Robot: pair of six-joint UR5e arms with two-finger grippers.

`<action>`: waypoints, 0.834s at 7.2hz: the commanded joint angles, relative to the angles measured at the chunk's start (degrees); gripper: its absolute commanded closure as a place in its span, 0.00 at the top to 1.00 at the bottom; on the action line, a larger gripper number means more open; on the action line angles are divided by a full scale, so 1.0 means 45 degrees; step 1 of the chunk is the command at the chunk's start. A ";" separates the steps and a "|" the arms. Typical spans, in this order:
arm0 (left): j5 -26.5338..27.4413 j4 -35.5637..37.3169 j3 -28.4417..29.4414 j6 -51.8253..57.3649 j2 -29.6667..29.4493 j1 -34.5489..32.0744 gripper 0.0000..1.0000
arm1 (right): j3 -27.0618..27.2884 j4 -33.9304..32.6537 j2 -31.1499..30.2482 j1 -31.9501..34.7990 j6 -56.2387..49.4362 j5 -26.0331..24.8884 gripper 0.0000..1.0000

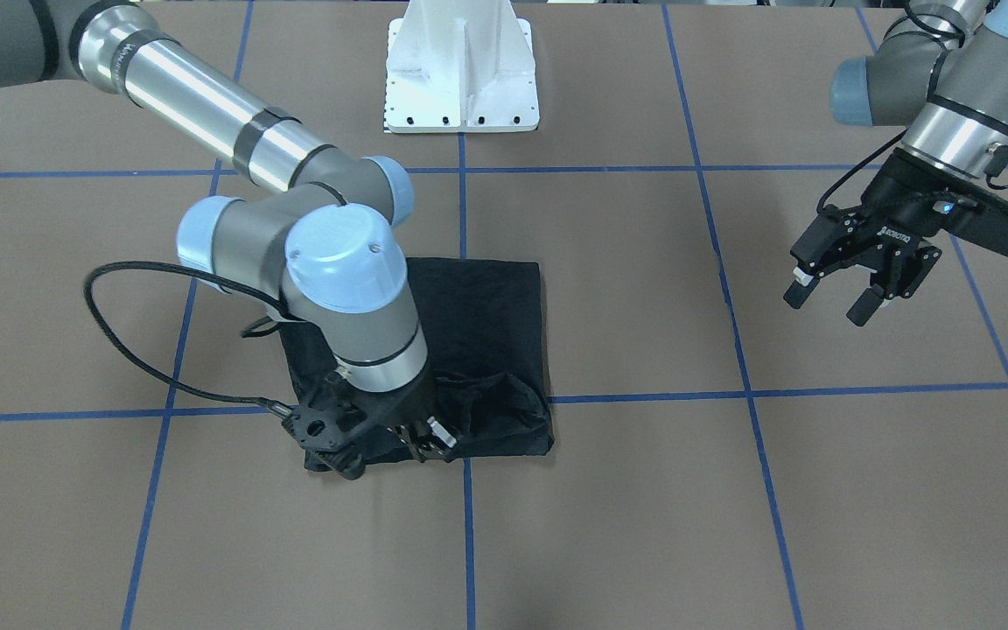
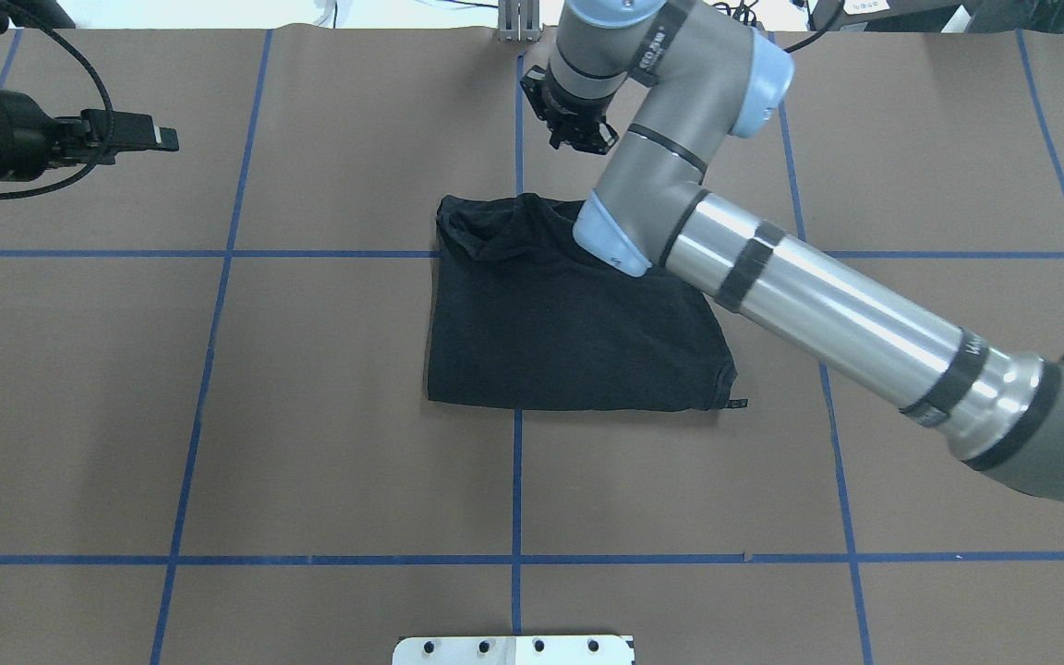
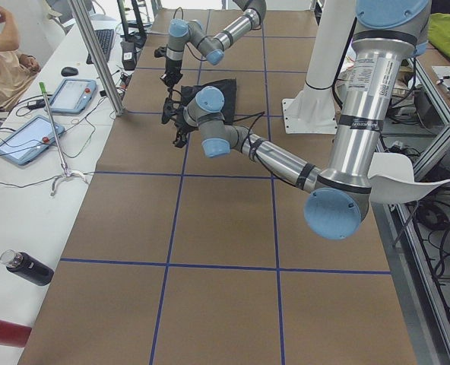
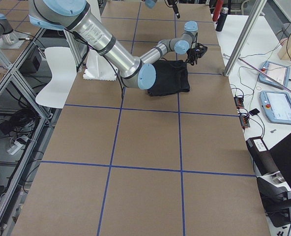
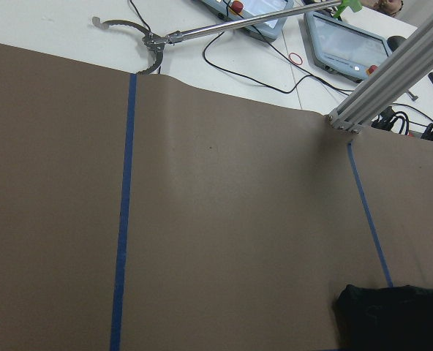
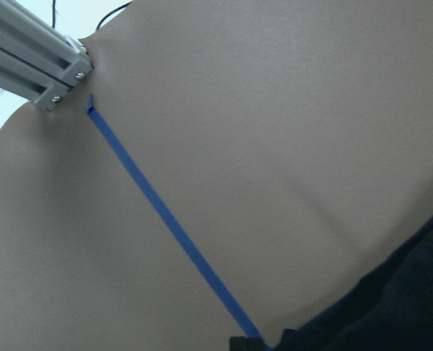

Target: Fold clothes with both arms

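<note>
The black T-shirt (image 2: pixel 569 342) lies folded into a rough rectangle at the table's middle, with a bunched, rumpled band (image 1: pixel 504 394) along its edge farthest from the robot. No logo shows. My right arm reaches across the shirt, and its gripper (image 1: pixel 430 442) hangs over that bunched edge, open, with no cloth between the fingers. The right wrist view shows only bare table and a corner of the shirt (image 6: pixel 407 307). My left gripper (image 1: pixel 829 306) hovers well off to the side above bare table, open and empty; a corner of the shirt (image 5: pixel 392 318) shows in its wrist view.
Blue tape lines (image 2: pixel 516 480) grid the brown table cover. The white pedestal base (image 1: pixel 460 79) stands at the robot's side of the table. Beyond the far edge an aluminium post (image 5: pixel 392 80), tablets (image 3: pixel 27 141) and a seated person (image 3: pixel 1 61) are at a side table.
</note>
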 commanded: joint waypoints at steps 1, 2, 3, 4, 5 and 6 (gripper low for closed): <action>-0.0105 0.0097 -0.0250 0.2543 0.0769 -0.0157 1.00 | 0.5298 -0.2666 -0.3872 0.1085 -0.3462 0.0888 0.00; -0.0589 0.0291 -0.0349 0.4046 0.1180 -0.0525 1.00 | 0.7158 -0.3895 -0.5321 0.1787 -0.5587 0.1392 0.00; -0.1232 0.0757 -0.0369 0.5685 0.1513 -0.1224 1.00 | 0.8607 -0.4951 -0.6669 0.2374 -0.7484 0.1571 0.08; -0.1664 0.1631 -0.0408 0.7867 0.1903 -0.2063 1.00 | 0.9569 -0.5252 -0.8327 0.2960 -0.9649 0.1651 0.35; -0.1842 0.2723 -0.0428 0.9707 0.2042 -0.2709 1.00 | 0.9695 -0.5197 -0.9407 0.3933 -1.1527 0.2541 0.53; -0.2095 0.3662 -0.0428 1.1156 0.2140 -0.3277 1.00 | 0.9793 -0.5157 -1.0481 0.5257 -1.3131 0.3729 1.00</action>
